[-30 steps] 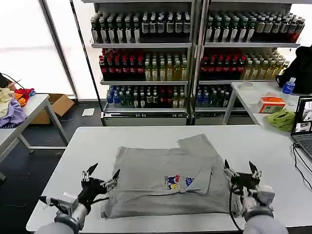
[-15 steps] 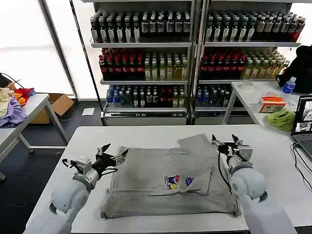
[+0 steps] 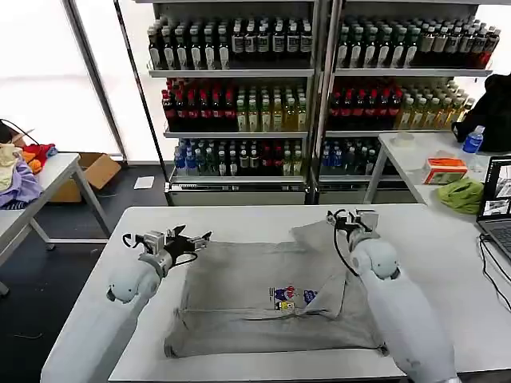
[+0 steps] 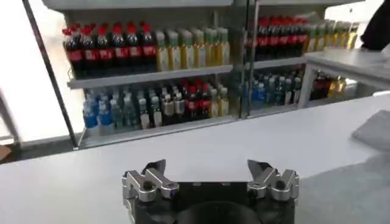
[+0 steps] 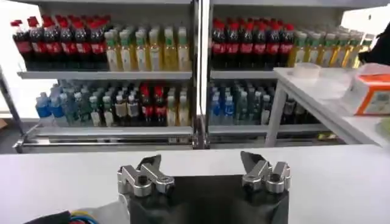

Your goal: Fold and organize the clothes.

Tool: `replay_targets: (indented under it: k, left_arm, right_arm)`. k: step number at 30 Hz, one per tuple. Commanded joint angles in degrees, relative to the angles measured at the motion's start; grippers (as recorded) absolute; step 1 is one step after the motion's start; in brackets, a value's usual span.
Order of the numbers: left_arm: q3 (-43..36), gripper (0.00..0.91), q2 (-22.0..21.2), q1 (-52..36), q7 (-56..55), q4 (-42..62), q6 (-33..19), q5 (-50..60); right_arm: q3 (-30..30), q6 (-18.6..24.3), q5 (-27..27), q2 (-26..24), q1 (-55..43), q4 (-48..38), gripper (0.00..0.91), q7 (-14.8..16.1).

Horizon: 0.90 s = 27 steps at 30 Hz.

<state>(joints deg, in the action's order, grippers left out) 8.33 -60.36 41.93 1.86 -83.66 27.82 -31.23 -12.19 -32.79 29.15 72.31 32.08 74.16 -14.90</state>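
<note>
A light grey shirt (image 3: 263, 307) lies partly folded on the white table (image 3: 447, 263), with a small multicoloured print (image 3: 286, 298) facing up and one flap reaching toward the far right (image 3: 319, 235). My left gripper (image 3: 192, 237) hovers open at the shirt's far left corner, holding nothing. My right gripper (image 3: 352, 216) is open and empty just beyond the far right flap. In the left wrist view the left gripper (image 4: 206, 165) spreads over bare table, with grey cloth (image 4: 373, 130) off to one side. The right gripper (image 5: 200, 159) in its own wrist view faces bare tabletop.
Shelves of bottles (image 3: 239, 104) stand beyond the table. A side table on the left holds lilac, yellow and red garments (image 3: 17, 182). On the right table are a lime-green cloth (image 3: 461, 195), an orange box (image 3: 445, 170), a water bottle (image 3: 473, 141) and a laptop (image 3: 497, 209).
Both arms have swung from the table's near edge up to the shirt's far corners, staying open. The shirt has not moved.
</note>
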Motion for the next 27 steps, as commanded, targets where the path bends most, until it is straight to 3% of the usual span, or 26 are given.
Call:
replay_targets:
  k: [1,27]
  left_arm:
    - [-2.18,0.907,-1.35,-4.58,-0.77,7.22,2.56,0.84]
    - [-0.27,0.907,-1.72,-0.38,-0.56,3.69,3.28,-1.59]
  right_arm:
    - [1.65,-0.34,-1.15,2.96,-5.27,-9.28,0.907,0.75]
    - [1.33,-0.47,0.17,3.33,-4.08,-10.6,0.907,-0.17]
